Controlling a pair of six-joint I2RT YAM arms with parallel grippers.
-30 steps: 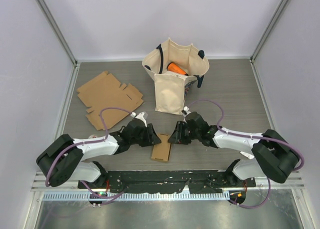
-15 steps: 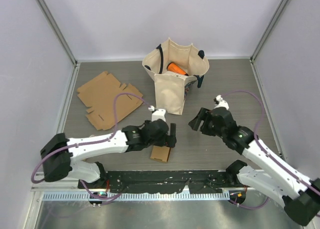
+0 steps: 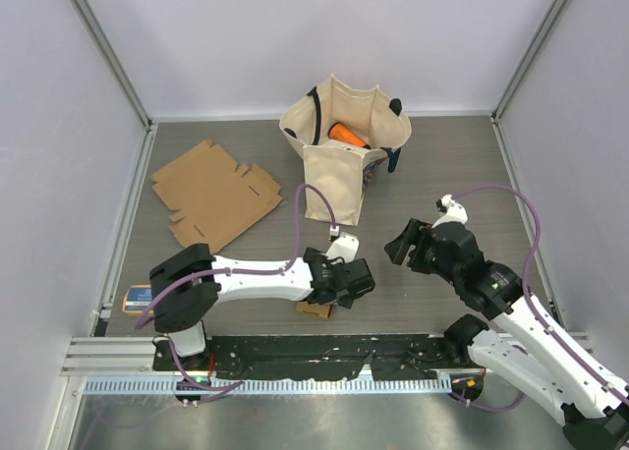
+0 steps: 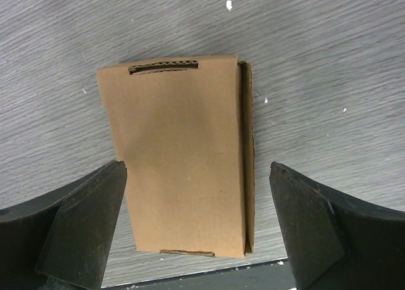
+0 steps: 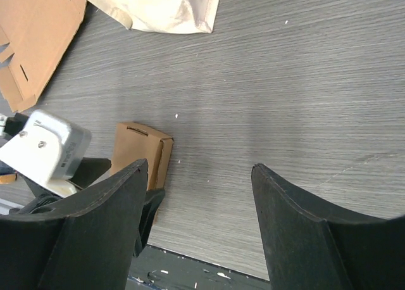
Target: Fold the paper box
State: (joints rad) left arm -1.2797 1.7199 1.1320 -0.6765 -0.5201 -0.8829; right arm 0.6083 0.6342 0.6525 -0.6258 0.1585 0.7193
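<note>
Left pincer (image 4: 197,168) wide open, straddling box (image 4: 171,113), no contact. Right pincer (image 5: 199,166) open, empty, well apart. Box flat on tabletop (image 4: 316,62), by near edge. I judge it light, stiff cardboard, crushable: pinch gently across long sides.

Take the middle of the table (image 3: 452,175) as the dial, with twelve at the far wall. The bag (image 3: 334,180) stands at twelve, with one object (image 3: 346,135) inside it. The flat card (image 3: 211,195) lies at ten, left of the bag and apart from it. The box (image 3: 316,310) lies at six, close to the front rail (image 3: 324,350) and well in front of the bag. The left gripper (image 3: 342,285) hangs directly over the box, a finger out to each side. The right gripper (image 3: 405,246) sits at four, right of the box and apart from it, over bare table. A small pack (image 3: 138,298) lies at eight, by the left wall.
</note>
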